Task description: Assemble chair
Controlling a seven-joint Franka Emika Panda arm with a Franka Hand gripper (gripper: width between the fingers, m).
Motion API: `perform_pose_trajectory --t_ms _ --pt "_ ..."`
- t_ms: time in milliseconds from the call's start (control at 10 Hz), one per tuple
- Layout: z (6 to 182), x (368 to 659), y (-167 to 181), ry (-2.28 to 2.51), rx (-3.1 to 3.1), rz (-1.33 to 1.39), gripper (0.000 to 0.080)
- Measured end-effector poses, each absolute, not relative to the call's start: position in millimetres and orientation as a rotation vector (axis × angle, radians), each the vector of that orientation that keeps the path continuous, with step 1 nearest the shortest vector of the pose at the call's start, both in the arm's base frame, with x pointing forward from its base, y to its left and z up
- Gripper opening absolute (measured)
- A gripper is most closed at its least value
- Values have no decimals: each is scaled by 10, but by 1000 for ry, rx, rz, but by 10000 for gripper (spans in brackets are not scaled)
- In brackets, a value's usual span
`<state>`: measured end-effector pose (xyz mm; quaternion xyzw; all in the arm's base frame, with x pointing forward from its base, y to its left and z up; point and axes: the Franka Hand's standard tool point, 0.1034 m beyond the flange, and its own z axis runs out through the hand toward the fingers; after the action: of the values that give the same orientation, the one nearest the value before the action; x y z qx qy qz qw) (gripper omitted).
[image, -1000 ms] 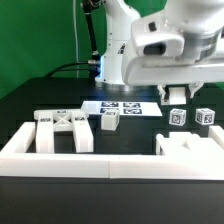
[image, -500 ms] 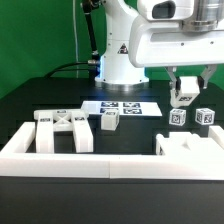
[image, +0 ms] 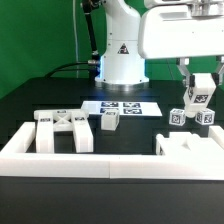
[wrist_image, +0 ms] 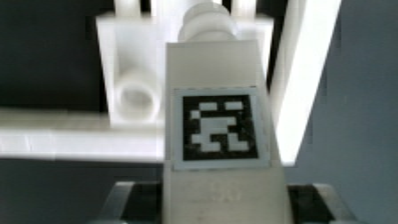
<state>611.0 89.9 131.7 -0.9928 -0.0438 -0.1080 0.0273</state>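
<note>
Exterior view: at two o'clock your gripper [image: 200, 78] holds a post [image: 204, 98] in half-closed jaws, clear of the table [image: 35, 100], long axis roughly twelve-to-six, tagged face toward the camera; likely mid-carry, so next you must line it up where it joins; wrist view: the post [wrist_image: 221, 130] runs straight out from the jaws.

Smooth, seemingly matt white plastic chair post [image: 203, 90]
</note>
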Motion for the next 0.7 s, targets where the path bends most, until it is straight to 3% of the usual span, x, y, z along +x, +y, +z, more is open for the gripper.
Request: perform_pose_trajectory --t_ms 500,700 --pt "1295 6155 991 -138 -2969 -801 291" --pt "1228 6208 1045 -154 -2962 -812 291"
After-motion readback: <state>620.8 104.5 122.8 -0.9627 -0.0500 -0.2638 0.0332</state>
